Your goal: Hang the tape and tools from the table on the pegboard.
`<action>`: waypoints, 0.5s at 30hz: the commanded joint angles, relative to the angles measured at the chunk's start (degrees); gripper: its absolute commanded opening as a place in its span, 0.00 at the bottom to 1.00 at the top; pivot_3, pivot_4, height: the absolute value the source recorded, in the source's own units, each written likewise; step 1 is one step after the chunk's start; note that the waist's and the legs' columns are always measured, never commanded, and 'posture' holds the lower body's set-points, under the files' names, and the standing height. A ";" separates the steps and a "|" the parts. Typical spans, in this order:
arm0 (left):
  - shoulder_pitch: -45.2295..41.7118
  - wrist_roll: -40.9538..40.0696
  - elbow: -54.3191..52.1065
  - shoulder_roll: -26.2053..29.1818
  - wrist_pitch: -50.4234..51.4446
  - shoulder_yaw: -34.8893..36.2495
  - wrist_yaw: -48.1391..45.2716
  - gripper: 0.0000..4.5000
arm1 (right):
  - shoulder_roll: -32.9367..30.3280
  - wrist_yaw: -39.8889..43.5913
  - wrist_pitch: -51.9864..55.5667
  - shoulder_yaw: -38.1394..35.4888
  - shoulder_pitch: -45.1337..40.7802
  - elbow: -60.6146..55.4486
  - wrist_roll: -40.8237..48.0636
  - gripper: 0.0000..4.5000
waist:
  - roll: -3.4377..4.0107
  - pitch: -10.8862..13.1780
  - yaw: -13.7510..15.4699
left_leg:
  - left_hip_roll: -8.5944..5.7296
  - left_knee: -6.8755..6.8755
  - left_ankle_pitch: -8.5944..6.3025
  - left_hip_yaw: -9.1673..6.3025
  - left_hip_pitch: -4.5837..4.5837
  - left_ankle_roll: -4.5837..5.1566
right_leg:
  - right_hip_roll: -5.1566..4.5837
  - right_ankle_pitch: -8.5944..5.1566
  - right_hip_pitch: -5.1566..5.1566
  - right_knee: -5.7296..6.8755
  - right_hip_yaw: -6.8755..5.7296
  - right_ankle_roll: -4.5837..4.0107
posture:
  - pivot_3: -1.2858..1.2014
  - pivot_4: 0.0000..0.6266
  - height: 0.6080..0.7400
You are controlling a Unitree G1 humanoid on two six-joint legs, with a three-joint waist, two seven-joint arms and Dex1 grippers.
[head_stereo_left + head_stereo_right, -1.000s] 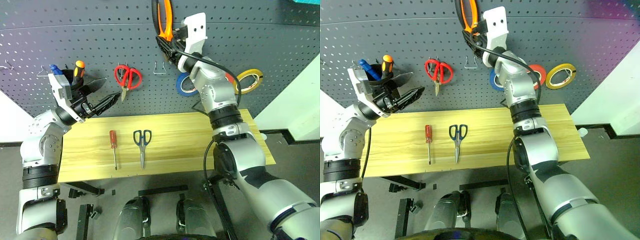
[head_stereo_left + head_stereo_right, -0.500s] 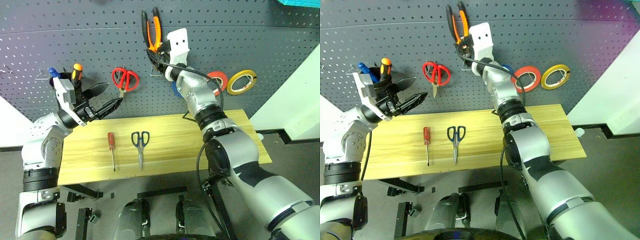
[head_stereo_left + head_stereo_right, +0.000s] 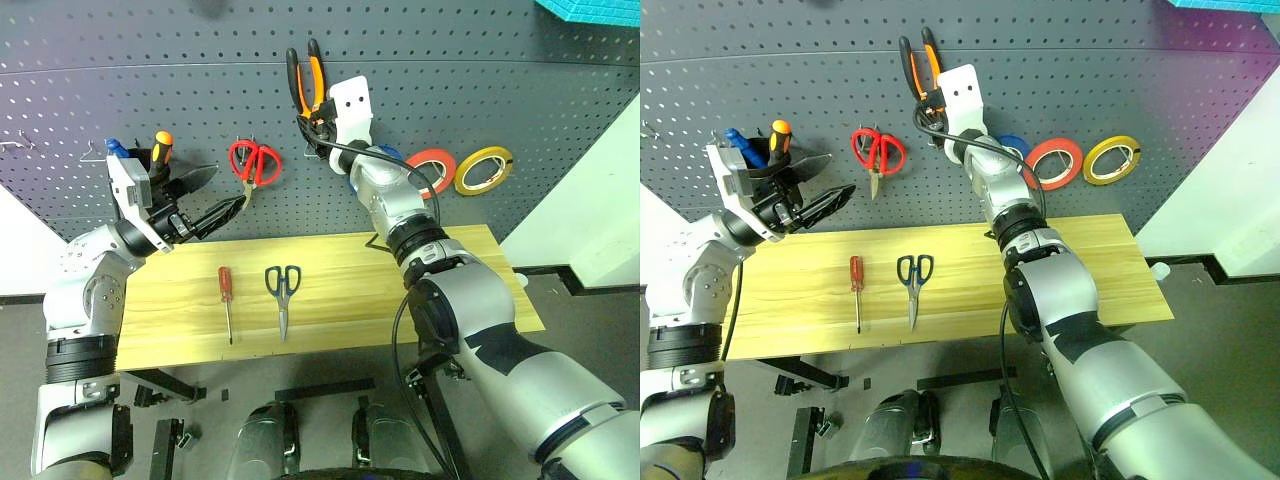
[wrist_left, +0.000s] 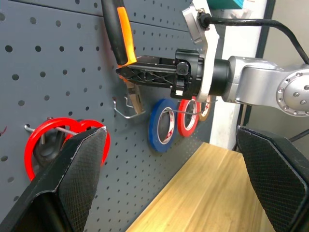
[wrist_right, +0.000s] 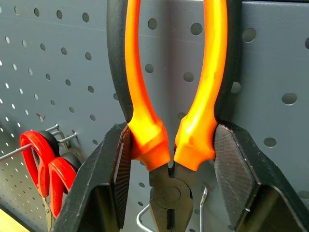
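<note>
Right fingers (image 5: pixel 120 183) clamp the pliers (image 5: pixel 171 111) (handles up) against the pegboard (image 3: pixel 500 80).

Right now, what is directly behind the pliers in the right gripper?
The pegboard and a wire hook by the pliers' nose. The right gripper's jaws clamp the handles; whether the nose has caught the hook can't be told.

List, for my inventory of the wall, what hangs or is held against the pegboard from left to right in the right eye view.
Blue and orange screwdrivers → red scissors → pliers held in the right gripper → red tape → yellow tape. The blue tape sits behind the arm, so I leave it out.
</note>
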 commanded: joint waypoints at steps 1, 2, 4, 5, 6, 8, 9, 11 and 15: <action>-0.99 0.03 -0.70 0.07 -1.05 0.65 0.04 1.00 | 0.16 -0.66 -0.96 -1.69 -1.45 1.26 1.18 0.46 | 0.00 -0.10 0.00 | 0.00 0.00 0.00 0.00 0.04 0.00 | 0.00 0.00 0.03 0.00 0.00 0.00 | 0.58 0.05 1.00; -1.00 0.07 -0.72 0.02 -1.06 0.63 0.06 1.00 | 0.21 -0.52 -1.25 -1.99 -1.66 1.48 1.31 0.46 | 0.00 -0.11 -0.01 | 0.00 0.00 0.00 0.00 0.07 0.00 | 0.00 0.00 0.07 0.00 0.00 0.00 | 0.59 0.05 1.00; -0.90 0.13 -0.76 -0.09 -1.07 0.65 0.09 1.00 | 0.28 -0.34 -1.48 -2.32 -2.24 2.07 1.40 0.46 | 0.01 -0.13 -0.02 | 0.00 0.00 0.00 0.00 0.15 0.00 | 0.00 0.00 0.13 0.00 0.00 0.00 | 0.59 0.05 1.00; -0.81 0.18 -0.79 -0.14 -1.10 0.66 0.09 1.00 | 0.27 -0.61 -1.56 -2.25 -2.48 2.44 1.12 0.46 | 0.01 -0.14 -0.03 | 0.00 0.00 0.00 0.00 0.19 -0.01 | 0.00 0.00 0.16 0.00 0.00 0.00 | 0.59 0.05 1.00; -0.74 0.25 -0.79 -0.21 -1.15 0.65 0.12 1.00 | 0.26 -0.88 -1.52 -2.24 -2.71 2.87 0.90 0.46 | 0.02 -0.15 -0.05 | 0.01 0.00 0.00 0.00 0.23 -0.01 | 0.00 0.00 0.19 0.01 0.01 -0.01 | 0.59 0.05 1.00; -0.80 0.39 -0.64 -0.34 -1.22 0.61 0.20 1.00 | 0.37 -1.59 -1.64 -2.11 -3.17 3.85 0.36 0.46 | 0.02 -0.16 -0.04 | 0.01 -0.01 0.00 0.01 0.29 -0.01 | 0.00 0.00 0.22 0.03 0.02 -0.01 | 0.59 0.05 1.00; -0.80 0.41 -0.66 -0.42 -1.19 0.60 0.25 1.00 | 0.50 -2.00 -1.75 -2.05 -3.42 4.39 0.11 0.46 | 0.02 -0.16 -0.04 | 0.01 -0.01 0.00 0.02 0.35 -0.01 | 0.00 0.00 0.26 0.04 0.04 -0.01 | 0.59 0.05 1.00; -0.81 0.36 -0.93 -0.59 -0.61 0.52 0.72 1.00 | 0.68 -2.43 -1.30 -2.00 -3.98 5.39 -0.29 0.46 | 0.02 -0.18 -0.04 | 0.02 -0.01 0.00 0.04 0.43 -0.01 | 0.00 0.00 0.29 0.08 0.07 -0.01 | 0.59 0.05 1.00; -1.37 1.17 -1.47 -1.23 2.02 -0.42 4.74 1.00 | 0.57 -2.11 -1.24 -2.84 -5.37 5.97 0.11 0.46 | 0.02 -0.19 0.00 | 0.02 -0.02 0.00 0.13 0.60 -0.03 | -0.01 -0.01 0.32 0.21 0.20 -0.02 | 0.60 0.05 1.00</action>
